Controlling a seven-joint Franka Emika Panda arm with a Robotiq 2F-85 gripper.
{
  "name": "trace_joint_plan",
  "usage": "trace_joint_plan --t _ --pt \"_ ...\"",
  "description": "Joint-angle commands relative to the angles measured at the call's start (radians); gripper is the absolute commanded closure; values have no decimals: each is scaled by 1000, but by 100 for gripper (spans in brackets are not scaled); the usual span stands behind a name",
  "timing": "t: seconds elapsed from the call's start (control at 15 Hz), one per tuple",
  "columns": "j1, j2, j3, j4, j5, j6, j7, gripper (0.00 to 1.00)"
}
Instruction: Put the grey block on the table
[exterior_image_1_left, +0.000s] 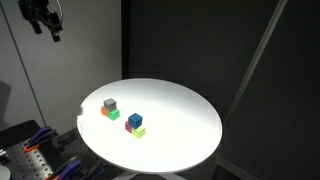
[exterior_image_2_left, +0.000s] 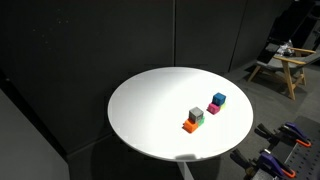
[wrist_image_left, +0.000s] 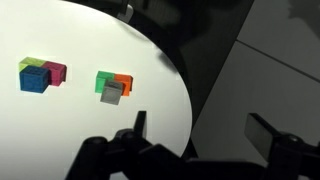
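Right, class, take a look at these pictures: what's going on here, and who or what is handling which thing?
Nothing is being handled yet. The robot arm's claw hangs well above the white table, open and empty. The grey block sits on top of a green block and an orange block, so it is not yet on the tabletop. A blue block tops a second small pile nearby, apart from the first.

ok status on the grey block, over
gripper high off the table, jaws open, empty. grey block stacked on orange cube and green cube, not yet picked. blue cube stack close by, not touching.
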Motion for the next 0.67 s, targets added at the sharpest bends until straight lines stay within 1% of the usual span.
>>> trace_joint_plan --t 0.0,0.33,0.6 --pt "-42 46 17 27 -67 40 -4 0" --pt "-80 130 6 65 -143 70 4 0" --pt "-94 212 -12 124 -158 62 -7 0"
